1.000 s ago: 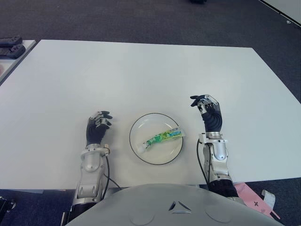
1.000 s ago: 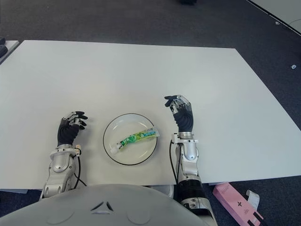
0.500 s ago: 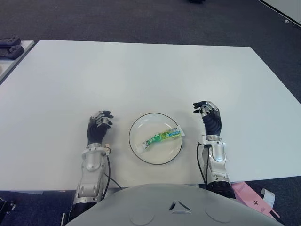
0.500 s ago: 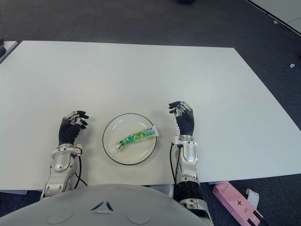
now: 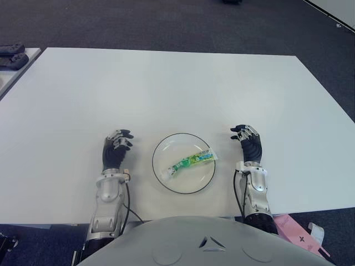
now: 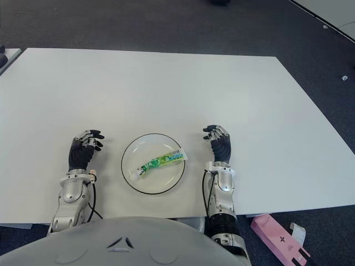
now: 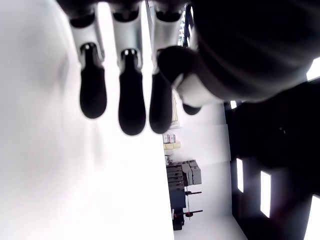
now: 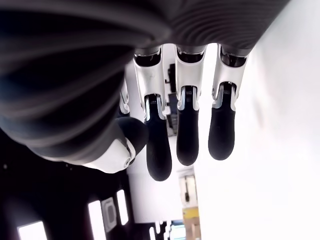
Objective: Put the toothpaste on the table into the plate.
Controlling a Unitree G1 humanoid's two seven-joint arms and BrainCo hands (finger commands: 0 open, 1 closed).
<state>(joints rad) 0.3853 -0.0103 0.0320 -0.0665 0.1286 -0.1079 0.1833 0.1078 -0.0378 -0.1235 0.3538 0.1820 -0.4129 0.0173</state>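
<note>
A green and white toothpaste tube (image 5: pixel 191 162) lies slantwise inside the white, dark-rimmed plate (image 5: pixel 166 147) near the table's front edge. My right hand (image 5: pixel 247 143) shows just right of the plate, fingers relaxed and holding nothing; its wrist view shows the bare fingers (image 8: pixel 188 135) with the white table and the room behind them. My left hand (image 5: pixel 116 148) shows left of the plate, its fingers (image 7: pixel 131 95) loosely hanging and empty.
The white table (image 5: pixel 177 88) spreads wide beyond the plate. Dark devices (image 5: pixel 12 54) lie on a side table at the far left. A pink box (image 5: pixel 294 228) lies on the floor past the table's front right corner.
My right hand has drawn back toward me and slightly to the right, away from the plate. The toothpaste, plate and left hand stay as they were.
</note>
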